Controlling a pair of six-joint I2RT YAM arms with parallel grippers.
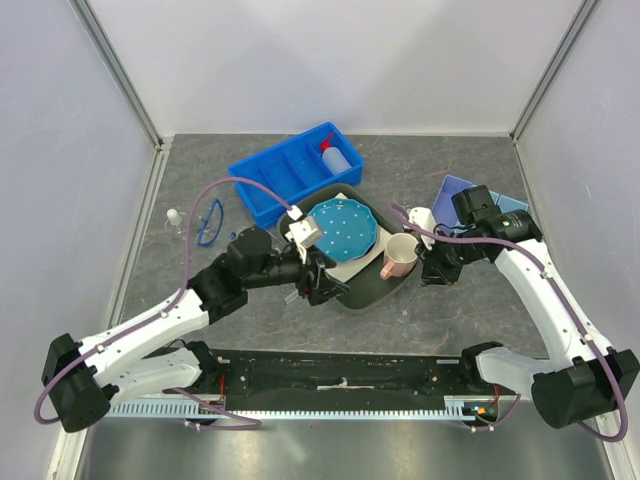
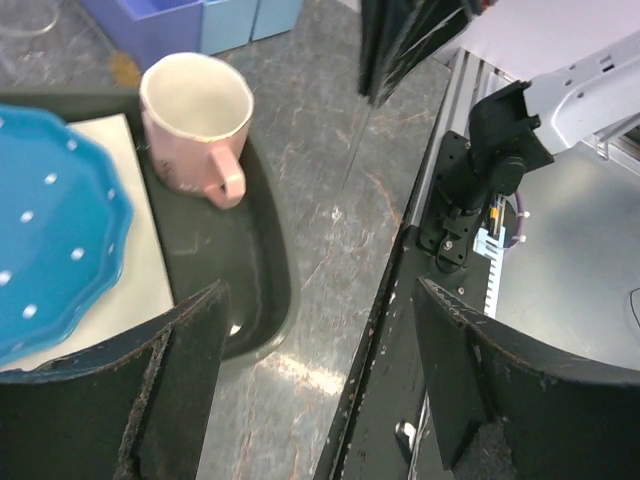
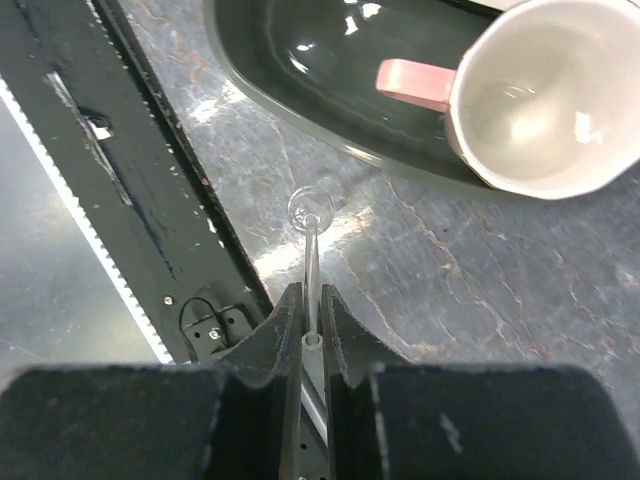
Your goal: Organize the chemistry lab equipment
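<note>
At the far left of the top view, a small clear bottle [image 1: 175, 219] and the blue goggles [image 1: 209, 223] lie loose on the surface [image 1: 300, 332], in no container. At upper centre the white squeeze bottle [image 1: 338, 156] sits in the right end of the blue bin [image 1: 285, 180]. It is the only piece I would call put away, so I judge the job barely begun.

My left hand [image 1: 322, 285] hovers at the lower left edge of the dark tray [image 1: 368, 294], fingers spread wide with nothing between them. On that tray stand the blue dotted plate [image 1: 341, 227] and the pink mug [image 1: 399, 258]. Just right of the mug, my right hand [image 1: 433, 272] is pinched tight on a thin clear glass tube [image 3: 311, 240]. Its round end is near the surface beside the tray, and I cannot tell whether it touches.

Both wrist views show that tube; from above it is too slight to see. Only the top view shows the goggles, bottle and bin. The left wrist view shows the empty gap of my left hand up close.
</note>
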